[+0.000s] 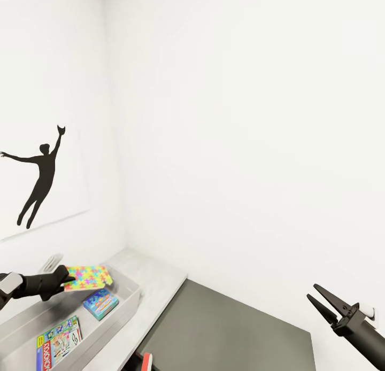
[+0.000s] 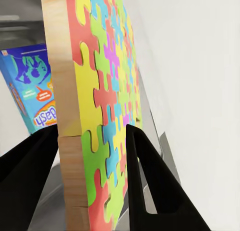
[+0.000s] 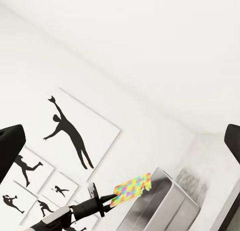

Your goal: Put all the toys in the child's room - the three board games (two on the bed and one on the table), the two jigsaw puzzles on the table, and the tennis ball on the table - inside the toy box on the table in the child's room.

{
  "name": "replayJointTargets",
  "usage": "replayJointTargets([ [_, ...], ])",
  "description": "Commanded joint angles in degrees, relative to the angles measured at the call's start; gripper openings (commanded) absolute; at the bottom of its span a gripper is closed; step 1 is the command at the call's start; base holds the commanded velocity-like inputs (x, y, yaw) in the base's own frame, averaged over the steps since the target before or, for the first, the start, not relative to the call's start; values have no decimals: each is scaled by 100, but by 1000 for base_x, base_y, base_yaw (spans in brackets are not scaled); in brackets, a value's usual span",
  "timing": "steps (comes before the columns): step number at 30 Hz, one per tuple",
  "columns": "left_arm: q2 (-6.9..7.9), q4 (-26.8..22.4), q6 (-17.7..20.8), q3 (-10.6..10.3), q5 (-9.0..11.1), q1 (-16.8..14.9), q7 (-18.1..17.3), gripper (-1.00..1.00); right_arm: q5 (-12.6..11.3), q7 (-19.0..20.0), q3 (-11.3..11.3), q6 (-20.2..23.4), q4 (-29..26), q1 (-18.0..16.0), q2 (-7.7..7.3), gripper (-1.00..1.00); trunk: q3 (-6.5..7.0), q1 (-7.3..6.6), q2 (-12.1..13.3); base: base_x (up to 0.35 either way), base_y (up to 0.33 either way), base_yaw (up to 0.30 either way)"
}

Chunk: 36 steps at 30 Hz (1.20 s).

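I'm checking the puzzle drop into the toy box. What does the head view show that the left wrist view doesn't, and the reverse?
Head view alone: the Monopoly board game lying in the toy box, the open right gripper, and the wall silhouette picture. Left wrist view alone: the puzzle's wooden edge clamped between dark fingers. Both: the left gripper holding the colourful jigsaw puzzle above the box, and the blue board game.

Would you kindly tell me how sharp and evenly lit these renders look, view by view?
Head view: flat, bright light, nearly blank white walls, faint shadows, wide-angle slant. Left wrist view: the puzzle in the left tool is crisp; the blue box behind is slightly soft. Right wrist view: tilted, and the right tool's fingers are dark blurs at the edges.
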Motion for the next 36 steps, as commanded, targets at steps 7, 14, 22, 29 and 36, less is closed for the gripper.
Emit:
replayJointTargets([
  [7, -15, -3, 40, 17, 123, 1, 524, -100, -11, 5, -2, 26, -1, 0, 0, 100, -1, 2, -3, 0, 0, 0],
  [14, -18, -3, 45, 124, 236, 1, 824, -100, -10, 5, -2, 26, -1, -2, -1, 100, -1, 2, -3, 0, 0, 0],
  [22, -129, -3, 50, 148, 268, 1, 1058, -100, -6, 5, -2, 26, -1, -3, -1, 100, -1, 2, -3, 0, 0, 0],
  [29, -237, -3, 47, 167, 265, 1, 1077, -100, -3, 5, -2, 26, -4, -3, -1, 100, -1, 2, -3, 0, 0, 0],
  [36, -282, -3, 46, 171, 263, 4, 1081, -100, -10, 5, -2, 34, -46, -3, 6, 100, -1, 2, -3, 0, 0, 0],
])
